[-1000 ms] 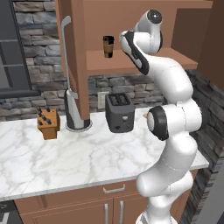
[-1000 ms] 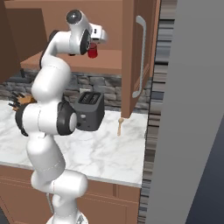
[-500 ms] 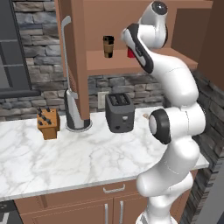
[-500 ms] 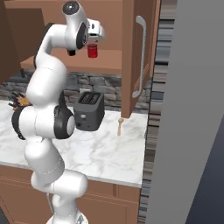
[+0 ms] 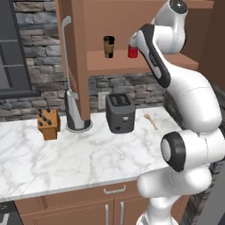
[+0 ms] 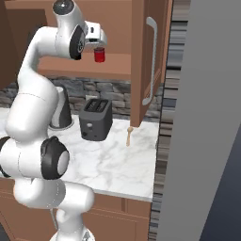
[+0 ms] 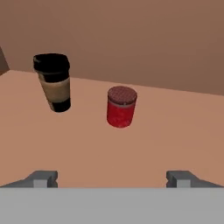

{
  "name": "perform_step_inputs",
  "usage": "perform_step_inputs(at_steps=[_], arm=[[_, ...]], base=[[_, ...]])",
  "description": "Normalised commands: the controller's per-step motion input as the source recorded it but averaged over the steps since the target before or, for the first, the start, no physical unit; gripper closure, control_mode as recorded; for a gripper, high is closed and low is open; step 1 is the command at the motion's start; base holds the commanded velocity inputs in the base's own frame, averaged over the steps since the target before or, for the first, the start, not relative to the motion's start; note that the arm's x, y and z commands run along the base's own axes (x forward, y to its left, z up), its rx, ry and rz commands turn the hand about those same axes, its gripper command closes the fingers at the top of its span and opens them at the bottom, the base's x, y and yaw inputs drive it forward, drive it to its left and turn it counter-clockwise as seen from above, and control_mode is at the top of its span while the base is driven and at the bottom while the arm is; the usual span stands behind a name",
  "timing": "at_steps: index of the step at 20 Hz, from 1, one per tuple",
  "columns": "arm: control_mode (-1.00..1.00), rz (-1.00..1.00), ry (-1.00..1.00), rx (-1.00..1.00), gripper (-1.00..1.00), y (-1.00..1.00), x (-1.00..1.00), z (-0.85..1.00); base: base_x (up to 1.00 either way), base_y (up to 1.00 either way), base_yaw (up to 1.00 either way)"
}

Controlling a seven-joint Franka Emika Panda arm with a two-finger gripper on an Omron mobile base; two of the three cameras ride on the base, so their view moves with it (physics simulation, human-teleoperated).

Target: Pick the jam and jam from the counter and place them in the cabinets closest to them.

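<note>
Jaws spread wide, empty; red jam jar (image 7: 121, 106) upright on cabinet shelf (image 7: 175, 131) ahead, apart from them.

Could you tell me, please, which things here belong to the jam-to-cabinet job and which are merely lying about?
Part of the job:
- dark red jam jar, standing on the shelf
- open wall cabinet, shelf board
- gripper, open, clear of the jar

Lying about:
- brown cup, on the shelf beside the jar
- toaster
- knife block
- wooden spoon
- marble counter
</note>
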Motion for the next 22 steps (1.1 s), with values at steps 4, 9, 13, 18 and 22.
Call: perform_step_inputs(at_steps=[4,9,13,18,22], arm=[[-1.00,0.00,-0.01,-0.07,-1.00,0.00,-1.00,-0.19],[-1.00,0.01,-0.07,-0.08,-1.00,0.00,-1.00,-0.37],[-1.00,0.02,-0.10,-0.04,-1.00,-0.02,-1.00,-0.52],[-1.00,0.02,-0.09,0.00,-1.00,-0.06,-0.98,-0.63],[-1.00,0.02,-0.03,0.00,-1.00,-0.06,-0.78,-0.54]], base=[[0.00,0.00,0.00],[0.00,0.00,0.00],[0.00,0.00,0.00],[0.00,0.00,0.00],[0.00,0.00,0.00]])
